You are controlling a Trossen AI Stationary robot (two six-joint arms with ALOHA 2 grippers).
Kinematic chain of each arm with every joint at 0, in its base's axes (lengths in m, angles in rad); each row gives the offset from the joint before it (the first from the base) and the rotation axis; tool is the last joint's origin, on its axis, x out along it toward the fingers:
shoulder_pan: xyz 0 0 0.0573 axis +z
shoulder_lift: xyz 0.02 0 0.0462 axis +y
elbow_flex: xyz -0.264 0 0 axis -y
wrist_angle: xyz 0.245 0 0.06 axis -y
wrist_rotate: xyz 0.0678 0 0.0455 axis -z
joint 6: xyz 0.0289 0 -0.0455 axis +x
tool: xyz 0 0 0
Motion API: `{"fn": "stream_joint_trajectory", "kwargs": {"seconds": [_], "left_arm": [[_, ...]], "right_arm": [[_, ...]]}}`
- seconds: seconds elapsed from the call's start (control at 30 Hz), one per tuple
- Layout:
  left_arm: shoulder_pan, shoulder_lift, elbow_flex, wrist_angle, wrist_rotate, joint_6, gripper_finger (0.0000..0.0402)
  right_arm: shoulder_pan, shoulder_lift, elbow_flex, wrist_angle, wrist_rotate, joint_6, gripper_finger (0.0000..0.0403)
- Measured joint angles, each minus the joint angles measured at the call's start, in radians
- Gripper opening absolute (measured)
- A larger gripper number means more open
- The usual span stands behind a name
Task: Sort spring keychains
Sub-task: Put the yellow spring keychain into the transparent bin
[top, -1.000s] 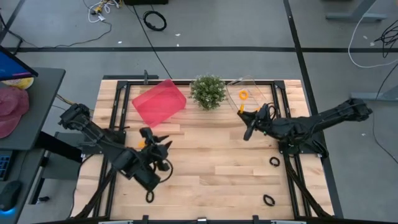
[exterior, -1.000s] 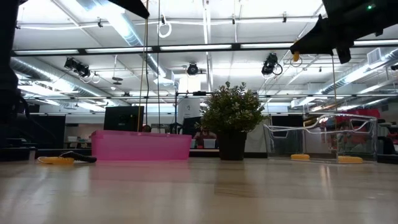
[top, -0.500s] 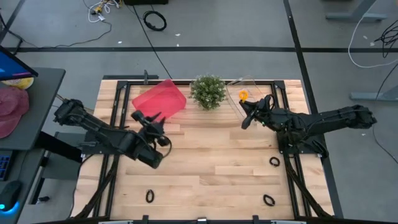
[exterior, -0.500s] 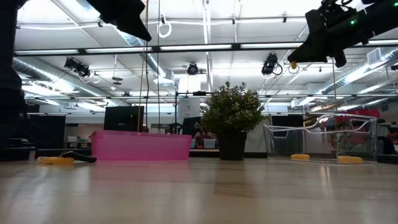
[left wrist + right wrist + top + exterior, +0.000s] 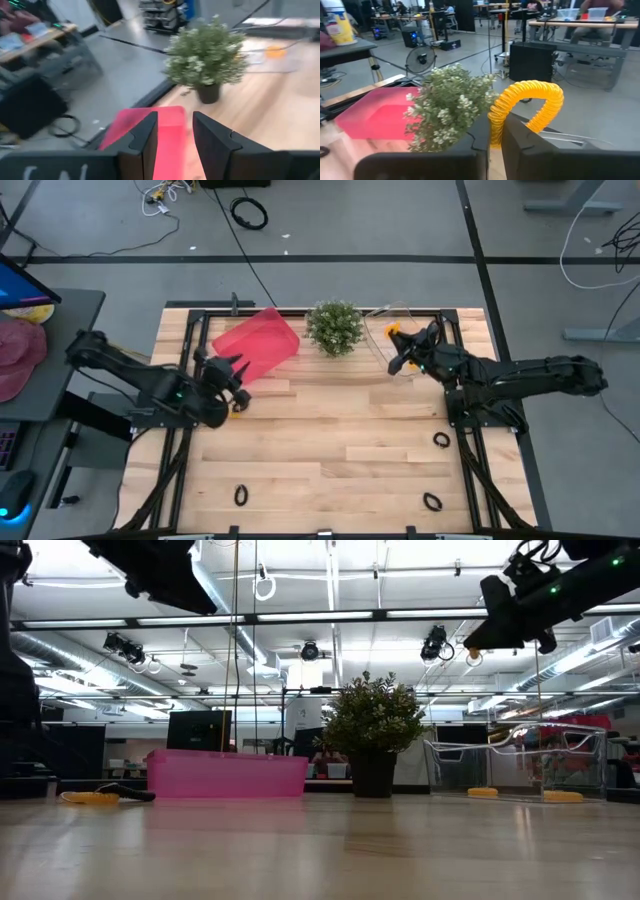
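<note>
The right gripper (image 5: 400, 356) hangs above the clear bin (image 5: 385, 325) at the far right of the table (image 5: 340, 440), its fingers clamped on an orange-yellow spring keychain (image 5: 526, 106) — the coil arches up between them in the right wrist view. Another orange keychain (image 5: 391, 331) lies inside the clear bin. The potted plant (image 5: 334, 327) stands just beside that bin, between it and the pink bin (image 5: 256, 343).

The left gripper (image 5: 232, 370) hovers at the near edge of the pink bin, its fingers (image 5: 145, 142) apart with nothing between them. An orange-yellow keychain (image 5: 238, 407) lies on the wood just beside it.

Three black keychains rest on the near part of the table: one near the left (image 5: 240, 496), two toward the right (image 5: 441, 440) (image 5: 432, 502), well apart from both grippers.
</note>
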Motion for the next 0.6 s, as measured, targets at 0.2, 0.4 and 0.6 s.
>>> {"fn": "stream_joint_trajectory", "kwargs": {"seconds": [0.2, 0.4, 0.6], "left_arm": [[0.0, -0.031, -0.025, 0.15, 0.144, 0.145, 0.0126], [0.0, -0.031, -0.025, 0.142, 0.183, 0.147, 0.0126], [0.0, -0.03, -0.025, 0.142, 0.195, 0.149, 0.0126]], "right_arm": [[-0.027, 0.0, 0.0, -0.009, 0.001, 0.022, 0.0048], [-0.04, 0.0, 0.0, -0.063, 0.035, 0.071, 0.0095], [-0.046, 0.0, 0.0, -0.064, 0.036, 0.071, 0.016]]}}
